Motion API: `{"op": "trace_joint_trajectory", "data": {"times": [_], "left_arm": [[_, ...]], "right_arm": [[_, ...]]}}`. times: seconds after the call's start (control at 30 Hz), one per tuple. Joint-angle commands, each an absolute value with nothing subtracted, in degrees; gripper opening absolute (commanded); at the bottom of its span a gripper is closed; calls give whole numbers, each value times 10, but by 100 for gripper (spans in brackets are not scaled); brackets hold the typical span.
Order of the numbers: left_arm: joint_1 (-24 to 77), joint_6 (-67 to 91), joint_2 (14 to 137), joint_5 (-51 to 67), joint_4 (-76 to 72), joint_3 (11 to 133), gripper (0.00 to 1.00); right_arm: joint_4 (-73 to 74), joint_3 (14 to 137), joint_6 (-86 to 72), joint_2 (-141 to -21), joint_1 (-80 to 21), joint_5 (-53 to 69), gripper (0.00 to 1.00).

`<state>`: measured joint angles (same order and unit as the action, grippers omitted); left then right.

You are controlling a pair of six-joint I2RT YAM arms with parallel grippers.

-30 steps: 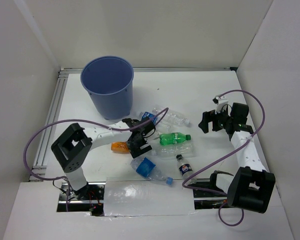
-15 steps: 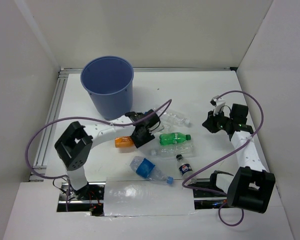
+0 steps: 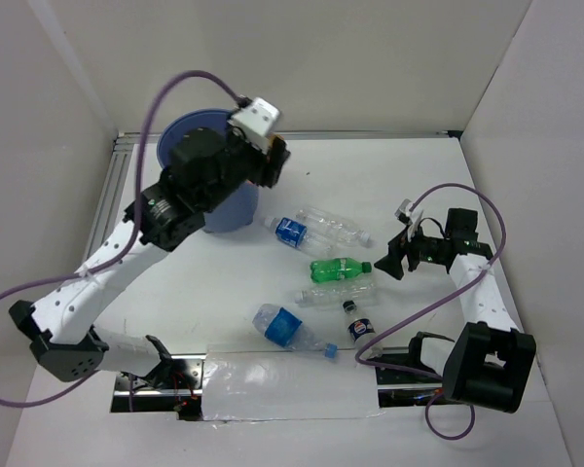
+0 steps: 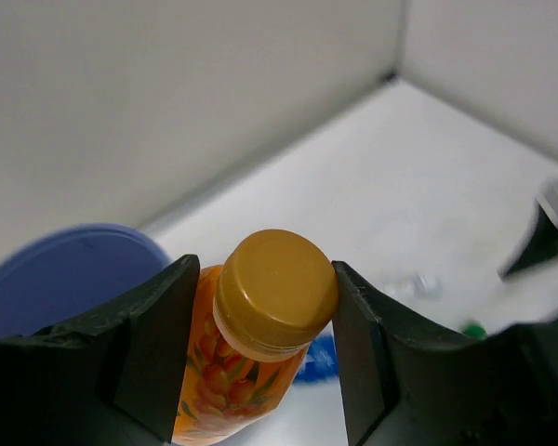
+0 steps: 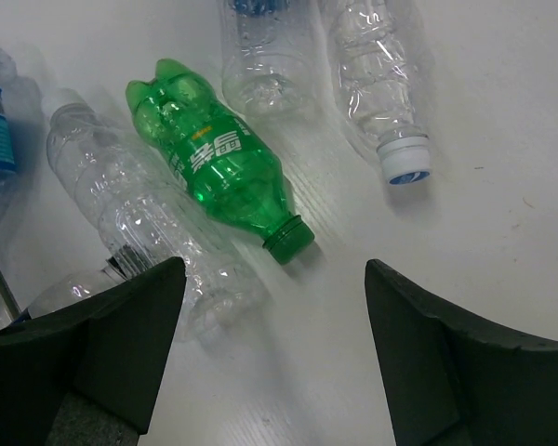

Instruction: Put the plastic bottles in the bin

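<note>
My left gripper (image 4: 260, 279) is shut on the short orange bottle (image 4: 246, 372) just below its gold cap. It holds the bottle high, at the right rim of the blue-violet bin (image 4: 65, 279). In the top view the left gripper (image 3: 273, 161) and its arm cover most of the bin (image 3: 190, 125). My right gripper (image 3: 391, 258) is open and empty, just right of the green bottle (image 3: 341, 268). In the right wrist view the right gripper (image 5: 274, 307) hovers over the table below the green bottle's (image 5: 214, 158) capped neck.
Bottles lie in the middle of the table: a clear one (image 3: 339, 293), a clear one (image 3: 339, 230), a blue-labelled one (image 3: 290, 231), another blue-labelled one (image 3: 287, 326) and a small cola bottle (image 3: 357, 325). White walls enclose the table.
My left arm has lifted the orange bottle off the table and swung it up to the bin's rim. My right gripper has moved slightly left toward the green bottle.
</note>
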<state>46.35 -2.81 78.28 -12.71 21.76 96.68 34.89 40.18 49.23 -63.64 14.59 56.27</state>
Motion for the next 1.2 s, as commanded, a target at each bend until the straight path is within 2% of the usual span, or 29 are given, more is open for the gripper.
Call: {"op": "trace_joint_trajectory", "data": {"times": [0.0,0.17,0.23,0.27,0.33,0.37,0.4,0.43,0.47,0.5,0.63,0.7,0.8,0.83,0.9,0.93,1.0,1.03,1.07,1.17], "left_arm": [[412,-4,766,-180,42,920,0],[340,-2,803,-296,25,906,0],[300,21,816,-318,49,906,4],[288,28,817,-323,49,897,11],[258,47,831,-330,68,891,30],[251,56,839,-323,86,891,43],[244,62,845,-323,97,891,74],[239,62,845,-323,106,900,89],[233,70,845,-317,112,908,100],[233,70,845,-310,118,913,100],[250,76,821,-310,154,945,100],[298,70,810,-329,189,967,100],[359,141,772,-309,289,976,100],[372,215,762,-297,321,970,100],[403,303,726,-264,409,927,100],[409,404,711,-249,432,902,100],[417,508,654,-211,460,793,98],[424,555,633,-175,465,751,97],[424,651,612,-161,470,667,97],[445,796,539,-134,447,521,99]], "right_arm": [[368,416,519,-638,138,584,85],[368,421,513,-633,97,556,87],[363,426,513,-633,79,550,90],[369,431,513,-633,70,541,92],[376,437,530,-633,37,534,92],[394,437,563,-633,26,534,93],[402,437,583,-633,5,540,93],[413,443,605,-633,-7,540,94],[433,443,626,-633,-17,540,94],[449,443,683,-633,-38,540,94],[449,435,710,-644,-91,518,94],[444,430,717,-657,-111,496,94],[427,430,723,-677,-142,462,94],[418,424,729,-682,-149,454,94],[407,424,729,-698,-170,430,93],[407,424,729,-703,-177,425,93],[398,418,734,-712,-195,411,88],[390,411,734,-719,-201,396,83],[382,400,727,-719,-206,389,81],[340,384,708,-740,-217,367,74]]}}
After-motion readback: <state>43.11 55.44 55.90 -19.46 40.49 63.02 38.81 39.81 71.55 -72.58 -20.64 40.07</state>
